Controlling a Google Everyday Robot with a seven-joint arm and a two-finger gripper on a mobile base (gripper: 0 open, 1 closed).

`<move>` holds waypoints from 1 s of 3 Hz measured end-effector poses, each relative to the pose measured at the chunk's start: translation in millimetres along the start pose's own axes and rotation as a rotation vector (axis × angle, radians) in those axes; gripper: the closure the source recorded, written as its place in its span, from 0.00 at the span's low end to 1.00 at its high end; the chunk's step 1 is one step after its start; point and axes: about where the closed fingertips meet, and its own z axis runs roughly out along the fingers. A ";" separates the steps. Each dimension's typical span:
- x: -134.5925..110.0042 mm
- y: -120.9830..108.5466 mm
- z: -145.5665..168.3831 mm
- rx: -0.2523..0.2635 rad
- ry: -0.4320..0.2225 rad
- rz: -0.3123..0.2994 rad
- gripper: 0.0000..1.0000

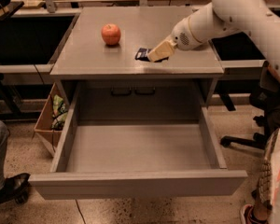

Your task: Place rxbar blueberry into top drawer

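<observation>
The rxbar blueberry (142, 54) is a small dark navy wrapper sticking out from the tip of my gripper (155, 54), just above the grey cabinet top near its front edge. The gripper's pale fingers (160, 50) are shut on the bar's right end. The arm comes in from the upper right. The top drawer (137, 183) is pulled fully out below and in front of the gripper, and its inside is bare.
A red apple (111, 34) sits on the cabinet top (84, 59), left of the bar. A cardboard box with snack bags (52, 119) stands on the floor at the left. A person's leg and shoe (2, 181) are at far left, and a chair base (245, 136) at right.
</observation>
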 end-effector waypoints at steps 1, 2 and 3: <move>10.0 78.7 -60.2 -0.055 0.003 -0.064 1.00; 9.8 79.2 -59.6 -0.056 0.003 -0.064 1.00; 26.3 103.7 -46.7 -0.088 0.013 -0.081 1.00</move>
